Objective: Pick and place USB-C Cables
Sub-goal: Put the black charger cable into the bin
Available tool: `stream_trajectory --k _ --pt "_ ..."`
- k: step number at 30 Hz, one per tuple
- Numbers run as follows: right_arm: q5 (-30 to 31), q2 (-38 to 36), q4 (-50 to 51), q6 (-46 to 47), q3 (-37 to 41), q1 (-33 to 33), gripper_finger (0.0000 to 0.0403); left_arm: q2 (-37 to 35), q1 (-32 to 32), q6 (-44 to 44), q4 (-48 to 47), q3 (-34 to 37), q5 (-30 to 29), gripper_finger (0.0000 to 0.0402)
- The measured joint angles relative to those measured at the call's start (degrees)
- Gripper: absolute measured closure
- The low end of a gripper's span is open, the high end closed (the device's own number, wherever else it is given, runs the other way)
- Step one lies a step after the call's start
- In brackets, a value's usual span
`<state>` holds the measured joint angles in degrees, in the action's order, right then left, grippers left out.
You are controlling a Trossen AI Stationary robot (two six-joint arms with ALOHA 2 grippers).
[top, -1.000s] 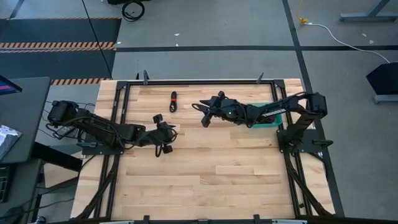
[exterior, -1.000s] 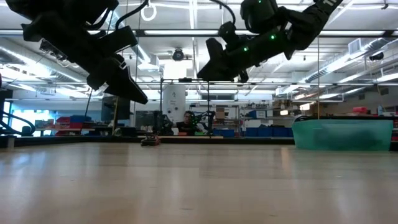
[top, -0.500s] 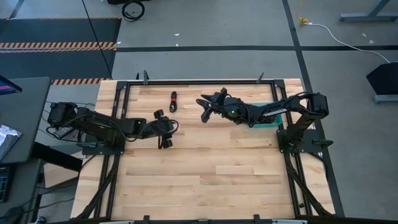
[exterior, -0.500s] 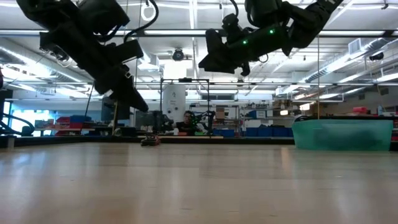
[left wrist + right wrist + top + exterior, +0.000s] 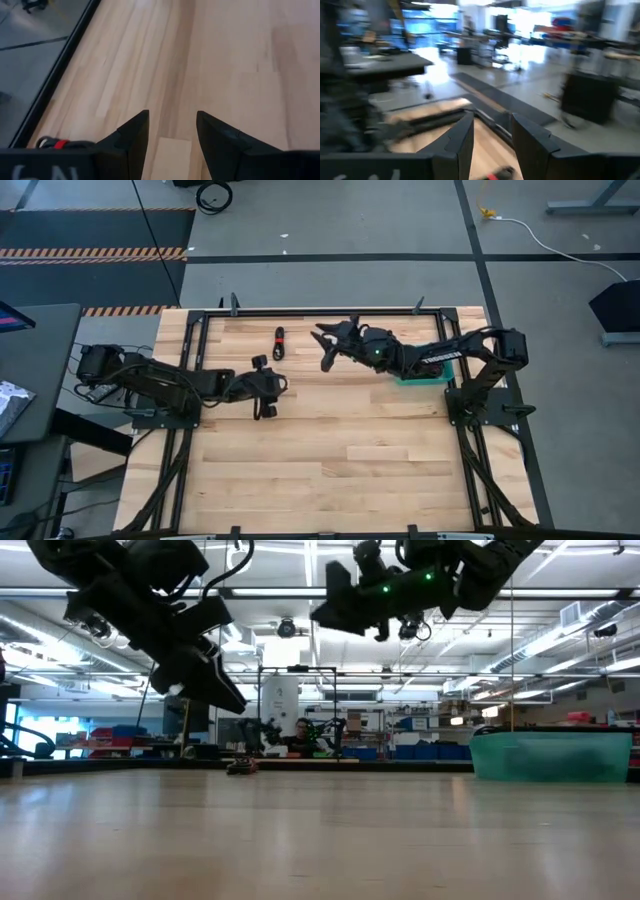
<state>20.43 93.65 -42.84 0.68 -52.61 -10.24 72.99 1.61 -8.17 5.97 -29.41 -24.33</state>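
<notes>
Only one USB-C cable [image 5: 279, 343] shows: a small black coil with a red tie, lying flat on the wood near the table's far edge. In the low view this cable [image 5: 241, 766] is a small dark lump far back. My left gripper [image 5: 267, 389] hovers open, above the table and to the near side of the cable; its wrist view catches the cable's red tie [image 5: 59, 144] beside the open fingers. My right gripper [image 5: 323, 347] is open and raised high [image 5: 326, 610], just right of the cable. Neither gripper touches anything.
A teal bin [image 5: 428, 373] sits near the table's right edge, partly under my right arm, and shows in the low view as a teal tub [image 5: 550, 755]. A black metal frame [image 5: 300, 311] runs around the table. The wooden top [image 5: 340, 460] lies bare toward the near edge.
My right gripper has risen and swung toward the table's far edge, tipping up toward level. My left gripper has moved a little toward the far edge, closer to the cable, and turned slightly. The cable has stayed where it was.
</notes>
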Motion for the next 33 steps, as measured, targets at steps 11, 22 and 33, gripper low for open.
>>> stream_trajectory --k 11,22,33 --pt "-13.1 0.0 7.1 -0.7 -3.6 -2.5 0.0268 0.0 -8.3 1.8 -0.4 -1.0 9.6 0.0230" --pt "-17.4 0.0 15.6 1.7 -3.6 -7.2 0.0268 0.0 -20.6 7.7 -27.3 -17.6 13.7 0.0230" --pt "-21.5 0.0 15.1 5.2 -4.0 -8.9 0.0268 0.5 -29.8 9.2 -41.9 -22.2 14.6 0.0230"
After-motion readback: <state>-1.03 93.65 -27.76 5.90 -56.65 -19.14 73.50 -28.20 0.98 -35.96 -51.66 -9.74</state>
